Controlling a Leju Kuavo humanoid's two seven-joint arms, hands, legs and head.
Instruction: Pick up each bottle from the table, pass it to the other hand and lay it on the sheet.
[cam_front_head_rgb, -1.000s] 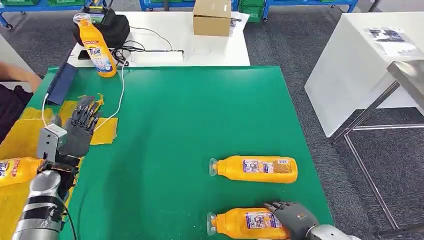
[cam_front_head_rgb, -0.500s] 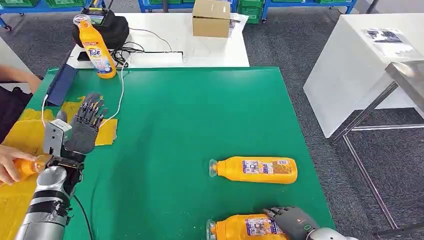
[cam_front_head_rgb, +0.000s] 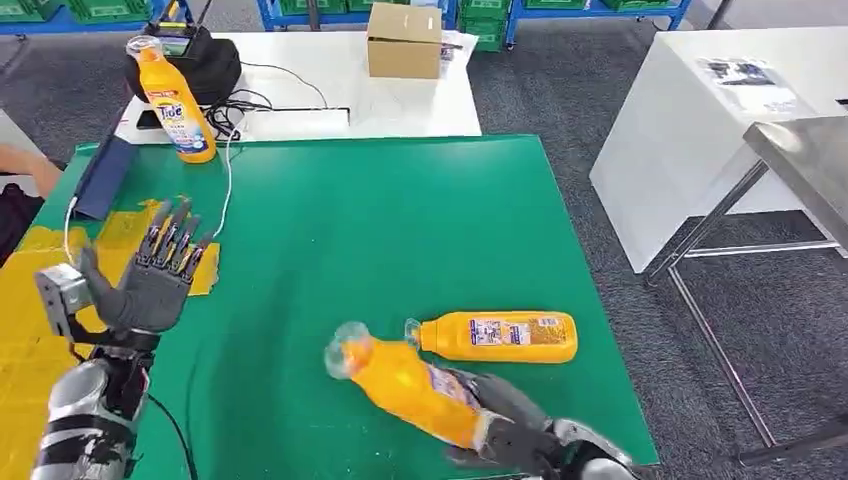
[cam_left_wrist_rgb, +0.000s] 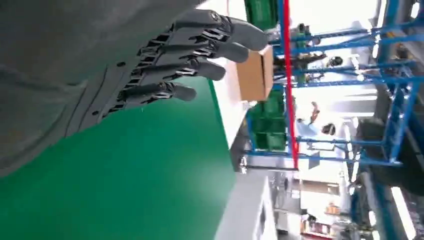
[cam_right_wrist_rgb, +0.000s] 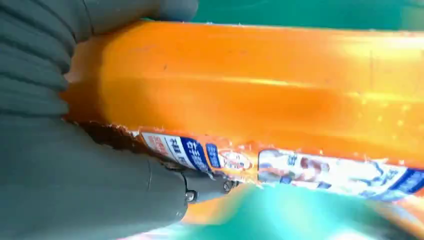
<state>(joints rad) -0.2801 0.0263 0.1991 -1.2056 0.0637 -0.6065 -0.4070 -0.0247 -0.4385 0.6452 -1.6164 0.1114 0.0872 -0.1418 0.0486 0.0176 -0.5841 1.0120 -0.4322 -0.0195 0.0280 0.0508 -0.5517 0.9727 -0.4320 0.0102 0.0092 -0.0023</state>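
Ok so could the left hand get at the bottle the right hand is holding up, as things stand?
Probably yes. The left hand is open and holds nothing, and only bare green table lies between it and the bottle gripped by the right hand, whose cap end tilts that way.

3 orange bottles, 1 box

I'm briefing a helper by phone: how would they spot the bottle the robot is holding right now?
Start at the green table and go to its near edge on the robot's right. The held bottle is orange, gripped at its base by the right hand. Unlike the lying bottle just behind it, it is raised and tilted.
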